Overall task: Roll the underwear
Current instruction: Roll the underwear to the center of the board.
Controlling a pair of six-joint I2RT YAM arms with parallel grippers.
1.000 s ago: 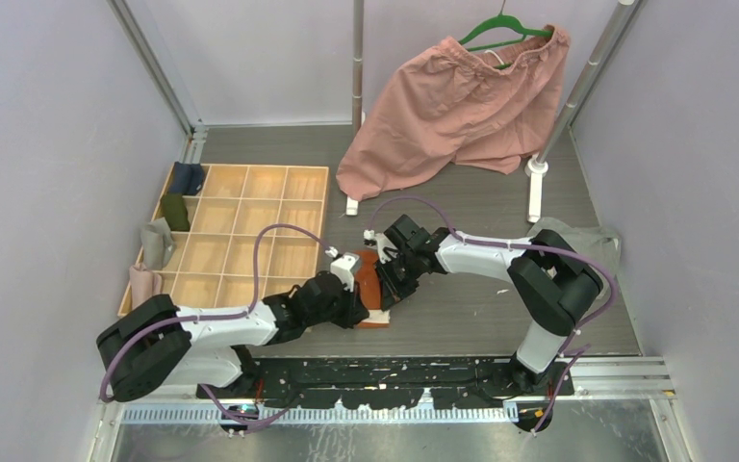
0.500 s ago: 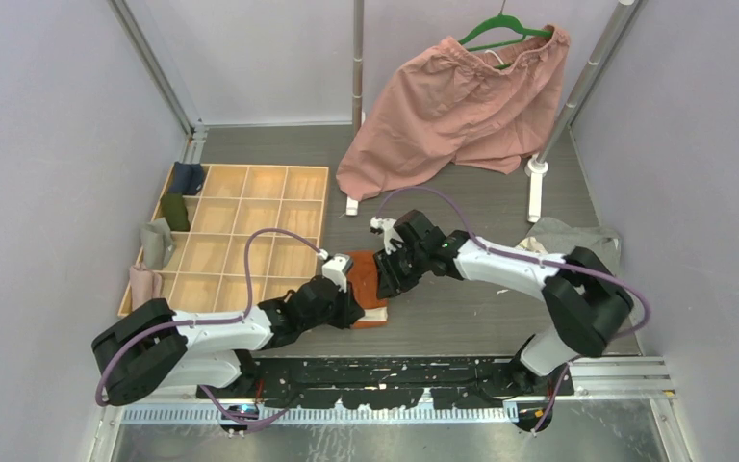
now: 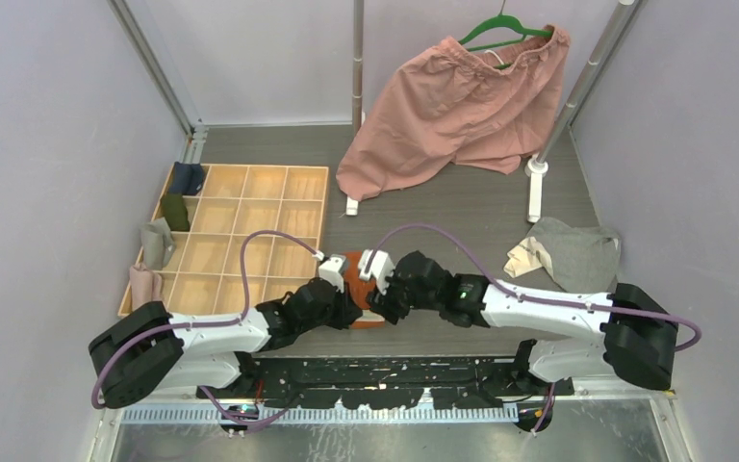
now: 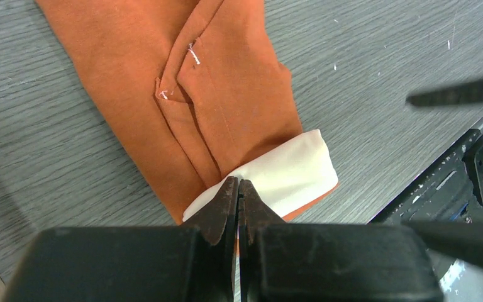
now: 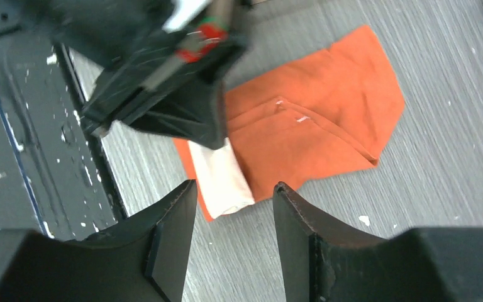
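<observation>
My left fingers (image 4: 238,192) are clenched tight, tip against tip, and they rest right at the edge of the cream trim (image 4: 289,173) on the rust-orange underwear (image 4: 226,94). From the wrist view I cannot be sure whether a thin fold of that trim is pinched between them or whether they only press down on it. The garment lies flat on the grey bench (image 3: 443,207), folded into a narrow strip with a lengthwise crease and two small white stitches showing, its cream end turned toward the black rail (image 4: 453,170) at the near edge. My right fingers (image 3: 381,306) are spread apart with nothing between them, hovering just above the same cream end, opposite my left fingers, so the two sets nearly meet over the cloth. The grey underwear (image 3: 573,255) lies crumpled on the bench well to the right, apart from both arms, with a bit of cream cloth showing at its left side. To the left sits a wooden tray (image 3: 250,221) of square compartments, with dark cloth pieces in its far-left cells. At the back, pink shorts (image 3: 452,106) hang from a green hanger (image 3: 500,29) and drape down onto the bench.
</observation>
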